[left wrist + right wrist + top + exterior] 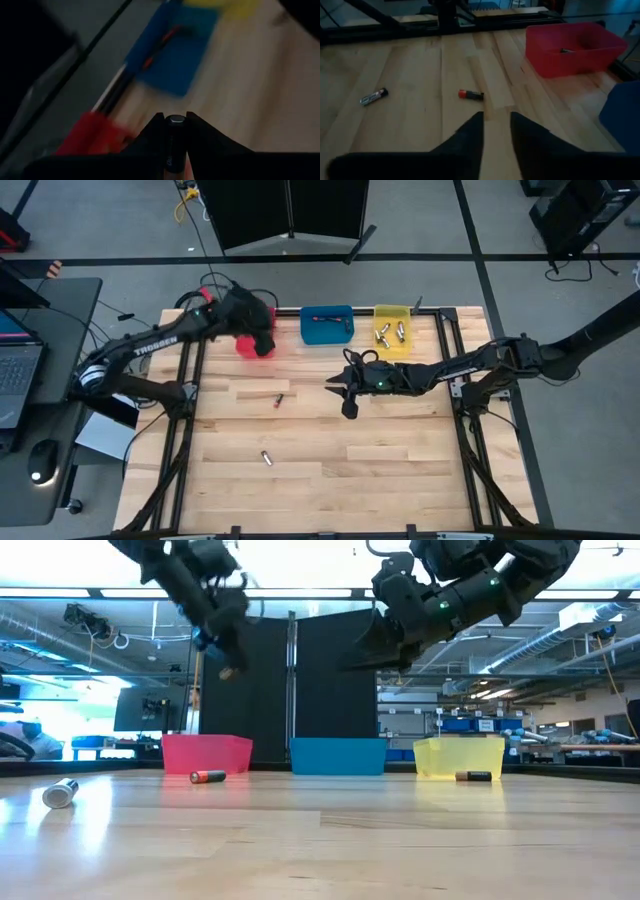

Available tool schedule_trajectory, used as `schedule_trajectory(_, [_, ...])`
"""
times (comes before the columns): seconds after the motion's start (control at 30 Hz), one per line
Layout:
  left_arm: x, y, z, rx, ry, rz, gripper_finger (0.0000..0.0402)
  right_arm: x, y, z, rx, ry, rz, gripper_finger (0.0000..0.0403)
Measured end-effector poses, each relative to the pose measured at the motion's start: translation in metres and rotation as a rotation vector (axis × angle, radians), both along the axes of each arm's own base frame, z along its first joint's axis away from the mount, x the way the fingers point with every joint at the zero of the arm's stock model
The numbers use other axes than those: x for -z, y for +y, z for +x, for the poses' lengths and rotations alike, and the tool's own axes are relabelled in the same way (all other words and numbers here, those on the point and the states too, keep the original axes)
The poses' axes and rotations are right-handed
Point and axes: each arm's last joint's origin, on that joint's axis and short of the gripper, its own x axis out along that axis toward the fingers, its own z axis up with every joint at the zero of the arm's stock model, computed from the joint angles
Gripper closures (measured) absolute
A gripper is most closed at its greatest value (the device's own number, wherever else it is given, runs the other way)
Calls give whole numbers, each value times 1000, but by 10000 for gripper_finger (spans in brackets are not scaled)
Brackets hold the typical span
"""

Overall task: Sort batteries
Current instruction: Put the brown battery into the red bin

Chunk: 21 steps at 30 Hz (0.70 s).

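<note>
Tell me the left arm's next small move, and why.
Probably: lower the left gripper toward the red bin and then release. Its fingers are clamped on a battery, and the high view shows it raised over that bin, so the cell looks ready to be dropped there. The right gripper hovers mid-table, holding nothing.

Your left arm reaches in from the left edge, elbow bent, its left tool (175, 131) raised clear of the tabletop (330, 460) near the back rail, fingers clamped on a battery (175, 142). Your right arm stretches in from the right, forearm level, its right tool (496, 131) held high over mid-tabletop, fingers slightly parted around nothing.
</note>
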Motion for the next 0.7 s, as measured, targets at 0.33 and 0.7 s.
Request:
schedule_trajectory(0.33, [62,71,-13,-179,206,-153,344,4,10,-1,-39,43,-17,391])
schedule_trajectory(0.7, [130,108,-10,-231,305,-330,344,4,11,-1,-37,45,-12,392])
